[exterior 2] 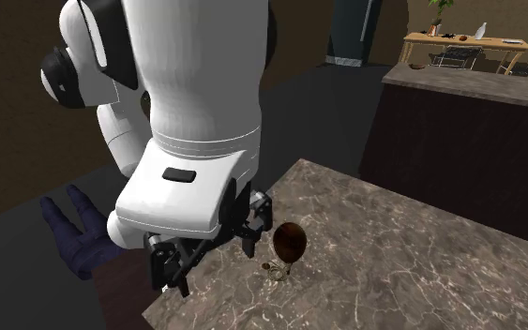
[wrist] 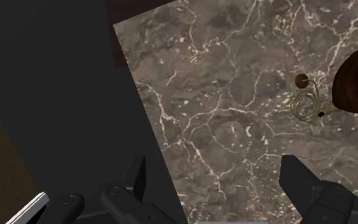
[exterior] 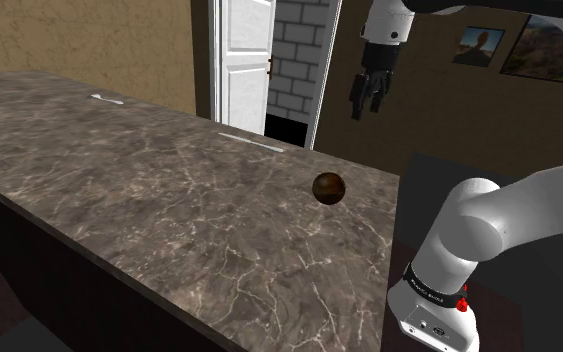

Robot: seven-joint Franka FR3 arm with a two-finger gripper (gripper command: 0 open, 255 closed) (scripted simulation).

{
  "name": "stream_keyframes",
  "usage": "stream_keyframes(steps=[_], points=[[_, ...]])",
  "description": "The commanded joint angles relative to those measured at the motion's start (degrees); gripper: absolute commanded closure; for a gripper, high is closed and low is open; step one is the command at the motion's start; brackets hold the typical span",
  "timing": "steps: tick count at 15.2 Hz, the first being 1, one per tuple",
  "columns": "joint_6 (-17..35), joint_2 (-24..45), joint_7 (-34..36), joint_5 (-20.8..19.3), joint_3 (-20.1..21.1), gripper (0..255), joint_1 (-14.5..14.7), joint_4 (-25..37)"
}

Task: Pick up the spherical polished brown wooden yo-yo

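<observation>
a brown-veined marble countertop spread across the shoulder view's lower left. behind it, at upper centre, a white panelled door stood beside a white brick wall, with a tan wall at upper left. a framed picture hung at upper right. a wooden table stood in the second exterior view's upper right.

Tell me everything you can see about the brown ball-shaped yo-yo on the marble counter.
The round, glossy dark brown yo-yo looks like polished wood and catches a faint highlight. It rests on the brown veined marble countertop, near the end closest to the arm. A pale coiled string lies on the counter right beside it, with a small brown knob next to the coil. Nothing grips it: the open black hand hangs above, apart from it.
</observation>
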Motion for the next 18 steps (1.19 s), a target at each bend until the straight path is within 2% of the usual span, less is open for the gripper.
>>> stream_keyframes(steps=[1,8,15,18], points=[[0.00,0.00,0.00,0.00,0.00,0,0.00,0.00],[-2.44,4.36,13.58,5.57,10.80,0,1.11,-0.34],[-3.45,13.10,27.53,11.15,21.16,0,1.79,2.54],[-1.96,14.47,29.42,11.95,22.67,0,1.92,1.55]])
